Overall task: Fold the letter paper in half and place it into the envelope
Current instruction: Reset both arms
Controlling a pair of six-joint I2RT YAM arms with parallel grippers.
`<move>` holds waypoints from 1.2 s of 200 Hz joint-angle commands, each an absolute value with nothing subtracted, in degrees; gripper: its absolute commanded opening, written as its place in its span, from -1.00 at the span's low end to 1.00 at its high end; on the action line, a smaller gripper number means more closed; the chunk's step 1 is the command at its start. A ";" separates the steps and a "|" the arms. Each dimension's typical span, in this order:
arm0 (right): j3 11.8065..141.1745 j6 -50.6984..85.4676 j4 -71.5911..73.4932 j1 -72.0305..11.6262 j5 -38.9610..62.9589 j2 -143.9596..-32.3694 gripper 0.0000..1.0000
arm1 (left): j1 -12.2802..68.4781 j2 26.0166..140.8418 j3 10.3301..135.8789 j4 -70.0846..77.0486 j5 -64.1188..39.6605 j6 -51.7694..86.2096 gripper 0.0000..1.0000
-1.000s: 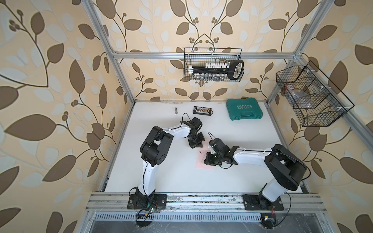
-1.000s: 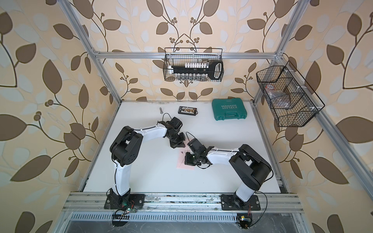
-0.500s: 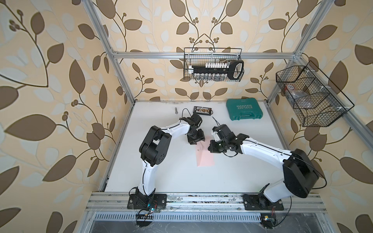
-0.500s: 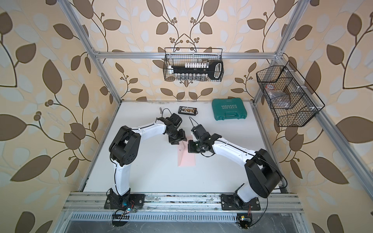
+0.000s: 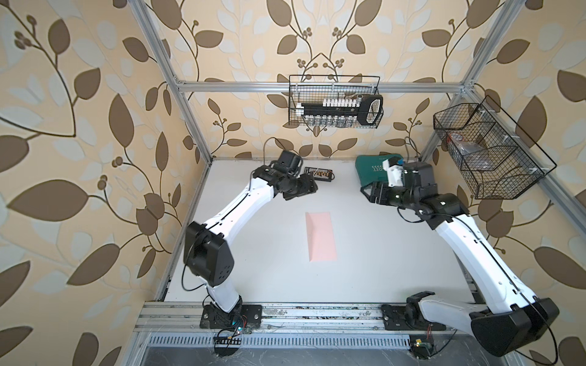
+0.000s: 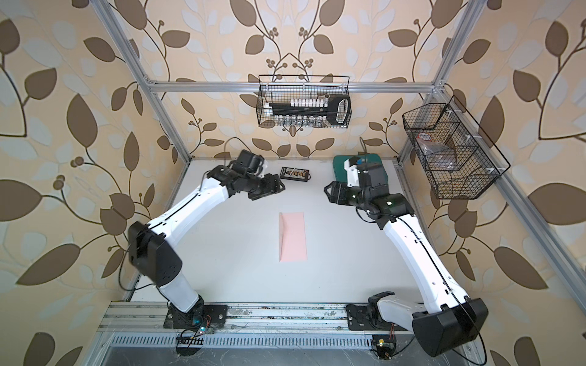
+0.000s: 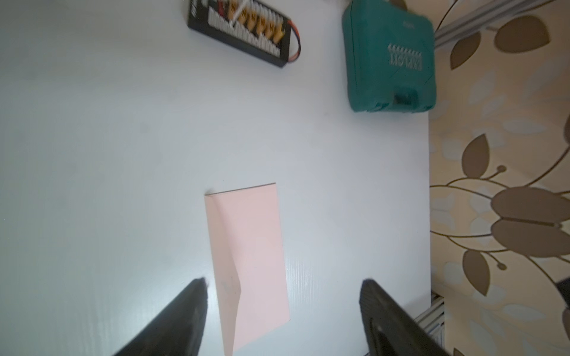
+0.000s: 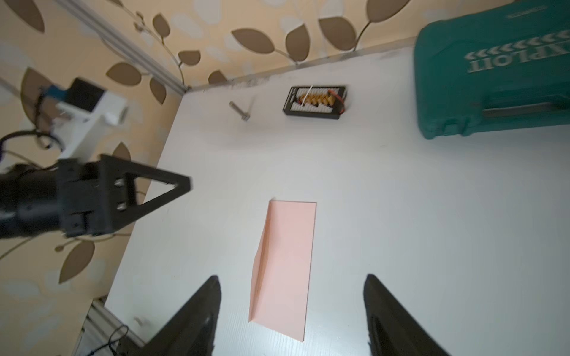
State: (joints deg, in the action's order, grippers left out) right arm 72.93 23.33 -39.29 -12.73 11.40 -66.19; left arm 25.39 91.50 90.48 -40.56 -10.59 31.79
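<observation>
The envelope (image 5: 321, 236) is matt pink paper; the bench (image 5: 269, 253) smooth white with faint sheen; the case (image 7: 390, 58) teal plastic, perhaps lightly grained.

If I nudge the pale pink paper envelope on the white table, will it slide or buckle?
The pale pink paper envelope lies thin and flat, so it would probably slide on the smooth white table. Lifted by one edge, it would likely droop. Its folded flap may catch.
</observation>
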 commanded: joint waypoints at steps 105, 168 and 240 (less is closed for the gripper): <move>24.58 3.83 -7.67 -10.43 -13.92 -45.04 0.96 | 22.15 42.49 21.89 -1.84 42.18 10.68 0.98; 20.66 -0.48 7.26 -10.29 -13.27 -58.57 0.96 | 19.13 63.99 17.46 25.09 37.54 5.18 0.98; 23.34 -3.98 19.46 -7.62 -7.08 -70.34 0.96 | 7.86 76.73 22.03 34.52 -0.30 -7.51 0.98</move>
State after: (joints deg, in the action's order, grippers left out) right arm 20.97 -2.48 12.53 -9.02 -9.39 -66.32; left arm 11.60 73.12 18.41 29.17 20.62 -1.26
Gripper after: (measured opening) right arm 0.979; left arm 0.988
